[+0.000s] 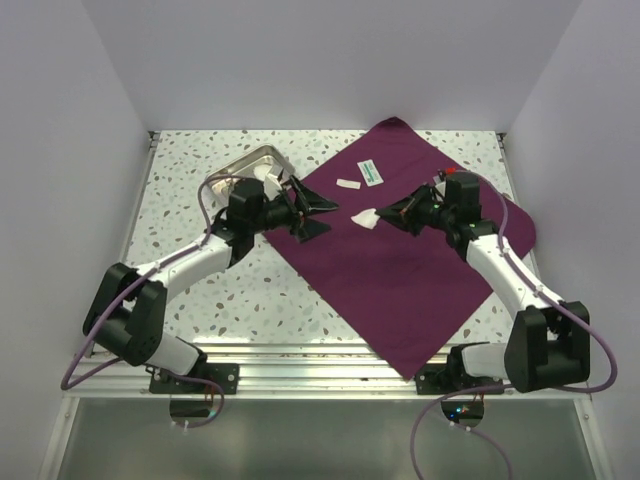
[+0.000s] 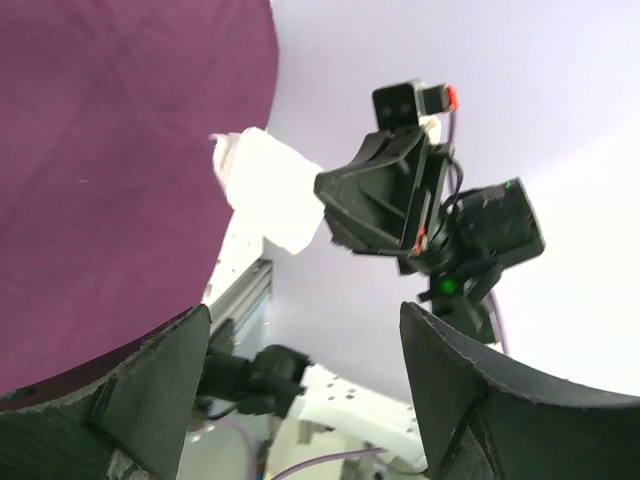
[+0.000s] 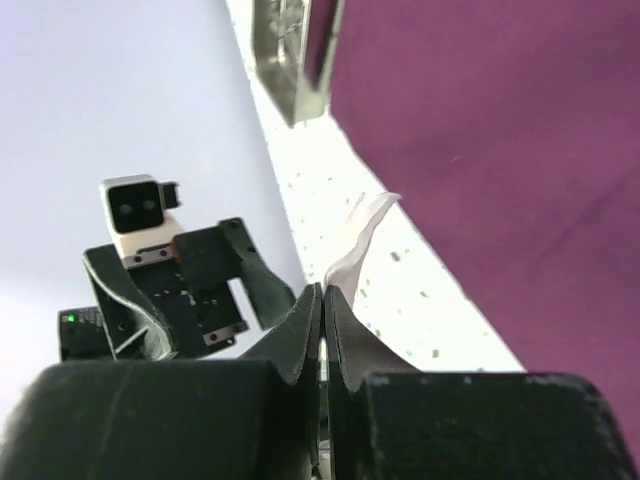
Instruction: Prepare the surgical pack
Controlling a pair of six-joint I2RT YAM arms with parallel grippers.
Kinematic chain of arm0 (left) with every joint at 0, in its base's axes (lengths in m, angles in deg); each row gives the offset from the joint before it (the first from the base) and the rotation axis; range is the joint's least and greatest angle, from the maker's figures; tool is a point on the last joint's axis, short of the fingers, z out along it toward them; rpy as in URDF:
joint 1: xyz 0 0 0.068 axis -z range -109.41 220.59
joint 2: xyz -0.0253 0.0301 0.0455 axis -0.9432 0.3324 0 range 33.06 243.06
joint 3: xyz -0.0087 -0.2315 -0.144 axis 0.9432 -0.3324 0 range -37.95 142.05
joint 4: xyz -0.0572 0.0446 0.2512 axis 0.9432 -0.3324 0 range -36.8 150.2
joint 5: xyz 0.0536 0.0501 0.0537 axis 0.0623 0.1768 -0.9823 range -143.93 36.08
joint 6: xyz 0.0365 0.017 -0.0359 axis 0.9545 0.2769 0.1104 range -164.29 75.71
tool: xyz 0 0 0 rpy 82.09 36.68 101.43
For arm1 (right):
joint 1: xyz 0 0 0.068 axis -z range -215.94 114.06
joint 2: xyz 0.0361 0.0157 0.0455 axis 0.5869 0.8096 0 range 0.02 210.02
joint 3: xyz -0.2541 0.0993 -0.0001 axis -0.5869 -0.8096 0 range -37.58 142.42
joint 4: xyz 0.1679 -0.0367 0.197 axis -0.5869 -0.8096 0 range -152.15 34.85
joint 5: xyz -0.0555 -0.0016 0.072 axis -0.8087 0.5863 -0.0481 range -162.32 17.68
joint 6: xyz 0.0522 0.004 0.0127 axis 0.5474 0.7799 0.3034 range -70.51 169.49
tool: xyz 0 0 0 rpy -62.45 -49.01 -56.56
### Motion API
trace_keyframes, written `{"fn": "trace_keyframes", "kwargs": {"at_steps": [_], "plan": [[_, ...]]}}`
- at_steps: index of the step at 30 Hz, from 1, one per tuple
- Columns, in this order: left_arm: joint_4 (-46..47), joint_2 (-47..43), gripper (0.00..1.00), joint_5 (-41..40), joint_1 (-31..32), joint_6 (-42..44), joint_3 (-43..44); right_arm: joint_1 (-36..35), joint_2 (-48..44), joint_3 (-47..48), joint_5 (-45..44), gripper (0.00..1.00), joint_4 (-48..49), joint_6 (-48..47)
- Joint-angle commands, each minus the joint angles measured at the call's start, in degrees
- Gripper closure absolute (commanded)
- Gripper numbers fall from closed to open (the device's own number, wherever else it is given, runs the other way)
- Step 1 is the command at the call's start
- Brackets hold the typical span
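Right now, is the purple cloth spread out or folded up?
Spread out: the purple cloth lies flat as a wide diamond across the table.

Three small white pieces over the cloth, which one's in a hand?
The white gauze pad, pinched by the right hand. The plain packet and the green-marked packet lie loose on the cloth.

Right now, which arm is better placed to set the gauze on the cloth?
Right: the right gripper is shut on the gauze pad over the purple cloth; the left gripper is open, empty.
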Motion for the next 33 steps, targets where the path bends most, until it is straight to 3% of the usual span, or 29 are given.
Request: {"fn": "trace_keyframes", "kwargs": {"at_steps": [1, 12, 22, 25, 28, 33], "plan": [[1.39, -2.2, 0.2, -6.54, 1.97, -7.01, 0.1, -2.22, -3.21, -0.73, -2.05, 1.0, 6.16, 7.69], [4.46, 0.7, 0.21, -9.54, 7.95, -14.74, 0.1, -8.72, -5.68, -1.08, -5.48, 1.0, 8.96, 14.02], [9.47, 3.43, 0.28, -11.39, 8.48, -20.72, -1.13, -11.81, -4.8, -2.4, -5.57, 1.0, 11.97, 16.57], [12.62, 4.04, 0.37, -11.65, 8.48, -22.21, -2.01, -12.33, -4.54, -2.66, -5.57, 1.0, 11.44, 16.22], [14.74, 4.83, 0.54, -11.74, 8.22, -23.27, -3.24, -12.42, -4.01, -3.19, -5.22, 1.0, 11.35, 15.96], [16.33, 6.06, 0.91, -9.99, 5.51, -21.87, -3.94, -12.6, -2.17, -2.23, -4.78, 1.0, 7.69, 13.33]]}}
